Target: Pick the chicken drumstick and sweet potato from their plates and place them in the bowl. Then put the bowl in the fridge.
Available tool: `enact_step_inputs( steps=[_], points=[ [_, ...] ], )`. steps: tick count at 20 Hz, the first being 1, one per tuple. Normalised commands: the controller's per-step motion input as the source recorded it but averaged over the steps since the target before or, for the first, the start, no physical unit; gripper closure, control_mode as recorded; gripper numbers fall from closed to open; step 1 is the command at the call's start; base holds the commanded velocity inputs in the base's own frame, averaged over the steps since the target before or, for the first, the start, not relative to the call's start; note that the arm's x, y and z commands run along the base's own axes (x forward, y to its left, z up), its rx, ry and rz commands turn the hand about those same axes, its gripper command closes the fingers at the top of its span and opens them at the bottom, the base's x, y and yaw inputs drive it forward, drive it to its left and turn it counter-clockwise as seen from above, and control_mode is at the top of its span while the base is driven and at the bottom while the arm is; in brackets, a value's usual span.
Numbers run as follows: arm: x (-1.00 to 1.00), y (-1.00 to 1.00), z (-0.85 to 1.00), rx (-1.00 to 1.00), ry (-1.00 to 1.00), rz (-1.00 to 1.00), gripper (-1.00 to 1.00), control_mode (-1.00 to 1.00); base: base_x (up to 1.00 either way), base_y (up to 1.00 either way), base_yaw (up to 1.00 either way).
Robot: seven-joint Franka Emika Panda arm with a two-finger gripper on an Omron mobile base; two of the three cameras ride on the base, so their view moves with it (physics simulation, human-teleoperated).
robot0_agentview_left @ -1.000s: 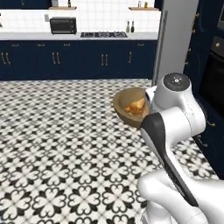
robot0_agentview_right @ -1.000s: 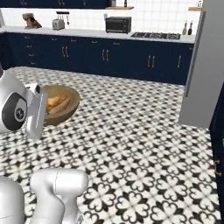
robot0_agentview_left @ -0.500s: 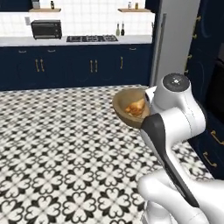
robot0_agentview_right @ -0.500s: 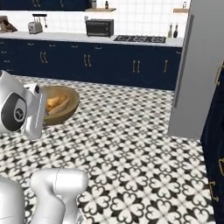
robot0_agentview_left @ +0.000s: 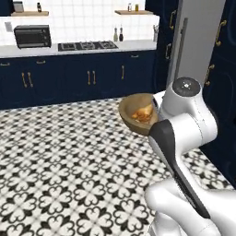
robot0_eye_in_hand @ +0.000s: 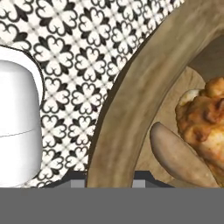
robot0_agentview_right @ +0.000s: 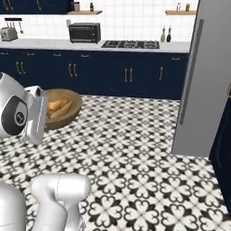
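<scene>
we carry the bowl point(robot0_agentview_left: 136, 116) by its rim, gripper point(robot0_eye_in_hand: 108, 177) clamped there, so drumstick point(robot0_eye_in_hand: 204, 118) and sweet potato point(robot0_eye_in_hand: 177, 155) ride level toward the fridge point(robot0_agentview_right: 207, 76)

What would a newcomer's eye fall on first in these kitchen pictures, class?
Most striking is the wooden bowl held up in the air over the black-and-white patterned floor at the end of the white arm, with the golden-orange chicken drumstick and the pale sweet potato lying side by side inside it. Next comes the tall grey fridge with its long bar handle, standing open to the right.
</scene>
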Motion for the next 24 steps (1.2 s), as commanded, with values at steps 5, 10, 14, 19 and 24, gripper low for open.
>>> enact_step_inputs(
  steps=[5, 10, 14, 19, 24],
  points=[
    [0.0, 0.0, 0.0, 0.0, 0.0, 0.0, 1.0, 1.0, 1.0, 0.99, -0.45],
    [0.0, 0.0, 0.0, 0.0, 0.0, 0.0, 1.0, 1.0, 1.0, 1.0, -0.49],
    [0.0, 0.0, 0.0, 0.0, 0.0, 0.0, 1.0, 1.0, 1.0, 1.0, -0.57],
    [0.0, 0.0, 0.0, 0.0, 0.0, 0.0, 1.0, 1.0, 1.0, 1.0, -0.55],
    [0.0, 0.0, 0.0, 0.0, 0.0, 0.0, 1.0, 1.0, 1.0, 1.0, -0.52]
  ],
)
